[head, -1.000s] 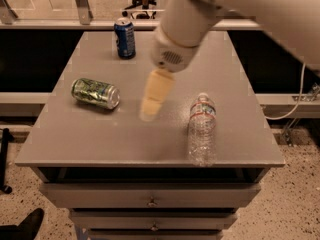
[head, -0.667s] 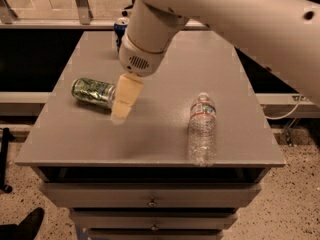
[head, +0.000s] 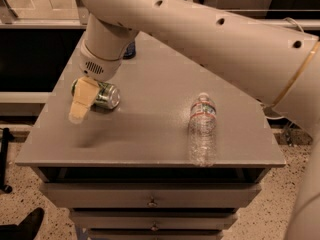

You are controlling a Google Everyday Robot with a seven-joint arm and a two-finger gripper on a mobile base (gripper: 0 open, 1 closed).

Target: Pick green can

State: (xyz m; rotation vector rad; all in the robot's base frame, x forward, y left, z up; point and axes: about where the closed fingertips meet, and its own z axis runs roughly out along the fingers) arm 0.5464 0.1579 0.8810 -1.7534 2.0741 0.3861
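Note:
The green can (head: 106, 95) lies on its side near the left edge of the grey table (head: 150, 139), its silver end facing right. My gripper (head: 78, 112) hangs from the big cream arm (head: 200, 29) and sits in front of the can's left part, covering it. Its tip is over the table's left edge area. I cannot tell whether it touches the can.
A clear plastic water bottle (head: 202, 128) lies on its side at the right front of the table. A blue can (head: 129, 50) stands at the back, mostly hidden behind the arm. Drawers (head: 152, 202) are under the tabletop. A dark shoe (head: 25, 225) is on the floor at lower left.
The arm has swung left across the table, from the middle near the bottle to the green can. The can, the bottle and the blue can have not moved.

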